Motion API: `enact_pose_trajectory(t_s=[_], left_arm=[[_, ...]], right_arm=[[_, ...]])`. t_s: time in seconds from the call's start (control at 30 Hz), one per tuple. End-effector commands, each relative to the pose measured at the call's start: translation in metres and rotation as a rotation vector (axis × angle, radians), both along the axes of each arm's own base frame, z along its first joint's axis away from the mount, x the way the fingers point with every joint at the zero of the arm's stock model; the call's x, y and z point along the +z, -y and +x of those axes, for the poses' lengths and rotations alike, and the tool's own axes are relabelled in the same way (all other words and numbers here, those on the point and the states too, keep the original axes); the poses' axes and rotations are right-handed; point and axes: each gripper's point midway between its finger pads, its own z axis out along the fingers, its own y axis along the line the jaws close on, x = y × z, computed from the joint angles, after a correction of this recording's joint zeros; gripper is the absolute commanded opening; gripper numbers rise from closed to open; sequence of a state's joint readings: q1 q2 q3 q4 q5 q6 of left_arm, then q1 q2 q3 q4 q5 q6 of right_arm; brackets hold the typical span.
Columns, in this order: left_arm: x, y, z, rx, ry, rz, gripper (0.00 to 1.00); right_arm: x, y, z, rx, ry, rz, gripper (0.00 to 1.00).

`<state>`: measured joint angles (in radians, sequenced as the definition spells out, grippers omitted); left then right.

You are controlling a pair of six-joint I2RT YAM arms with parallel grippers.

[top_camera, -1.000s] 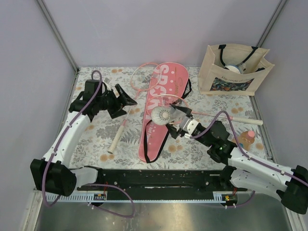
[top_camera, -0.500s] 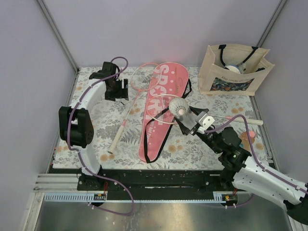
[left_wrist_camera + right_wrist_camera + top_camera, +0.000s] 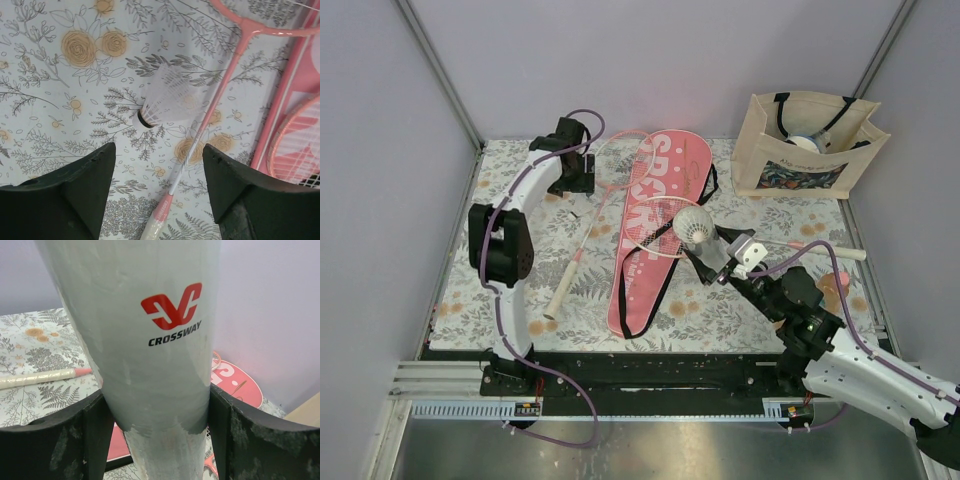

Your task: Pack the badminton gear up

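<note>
My right gripper (image 3: 720,255) (image 3: 156,400) is shut on the white tube (image 3: 698,228) (image 3: 150,330), lettered "CROSSWAY", and holds it tilted above the pink "SPORT" cover (image 3: 655,230) (image 3: 235,380). One pink racket (image 3: 582,235) (image 3: 215,105) lies left of the cover. The other racket (image 3: 655,225) rests across the cover, its white handle (image 3: 840,251) (image 3: 40,377) pointing right. My left gripper (image 3: 575,183) (image 3: 159,150) hangs open over the far left of the table. Beyond its fingers are the first racket's shaft and a white shuttlecock (image 3: 165,97).
A beige tote bag (image 3: 805,145) with black straps stands at the back right. A small peach bottle (image 3: 835,285) stands by my right arm. Grey walls close the table on three sides. The flowered cloth (image 3: 520,270) covers the tabletop.
My left arm has moved a little farther back and lower, and its jaws have narrowed a little. My right gripper has carried the tube slightly right and tipped it up.
</note>
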<state>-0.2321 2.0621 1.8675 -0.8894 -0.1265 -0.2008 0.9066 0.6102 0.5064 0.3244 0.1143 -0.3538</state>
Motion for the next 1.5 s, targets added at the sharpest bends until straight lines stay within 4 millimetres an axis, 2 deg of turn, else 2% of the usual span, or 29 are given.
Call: enact_pose_trajectory(t_s=[0.0, 0.23, 0.43, 0.57, 0.7, 0.87, 0.97, 1.1, 1.23, 1.27, 1.47], left_arm=[[-0.004, -0.014, 0.021, 0.146, 0.04, 0.048, 0.73], [-0.021, -0.012, 0.039, 0.199, 0.043, 0.045, 0.74], [-0.033, -0.026, 0.034, 0.209, 0.012, 0.123, 0.73], [-0.023, -0.029, 0.026, 0.19, 0.008, 0.14, 0.6], [-0.018, -0.032, 0.015, 0.172, 0.0, 0.153, 0.52], [-0.019, -0.041, -0.001, 0.163, -0.024, 0.195, 0.34], [-0.019, -0.045, -0.01, 0.16, -0.036, 0.206, 0.18], [0.006, -0.046, -0.018, 0.171, 0.011, 0.188, 0.0], [0.043, -0.042, -0.027, 0.175, 0.071, 0.112, 0.0], [0.05, -0.036, -0.031, 0.166, 0.079, 0.071, 0.0], [0.125, 0.004, -0.064, 0.084, 0.202, -0.284, 0.0]], right_arm=[[0.019, 0.005, -0.002, -0.005, 0.056, 0.055, 0.59], [0.018, -0.003, -0.003, 0.025, 0.053, 0.056, 0.59], [0.016, -0.004, -0.002, 0.028, 0.048, 0.054, 0.59], [0.013, -0.004, -0.002, 0.026, 0.044, 0.052, 0.59], [0.014, -0.008, -0.003, 0.044, 0.035, 0.074, 0.59], [0.016, -0.011, -0.006, 0.07, 0.029, 0.09, 0.58], [0.016, -0.01, -0.006, 0.068, 0.023, 0.096, 0.58], [0.01, -0.012, -0.005, 0.065, 0.013, 0.069, 0.58], [0.004, -0.013, -0.001, 0.053, 0.015, 0.019, 0.58], [0.0, -0.013, 0.0, 0.046, 0.012, 0.001, 0.58], [-0.024, -0.008, 0.005, 0.011, 0.001, -0.134, 0.58]])
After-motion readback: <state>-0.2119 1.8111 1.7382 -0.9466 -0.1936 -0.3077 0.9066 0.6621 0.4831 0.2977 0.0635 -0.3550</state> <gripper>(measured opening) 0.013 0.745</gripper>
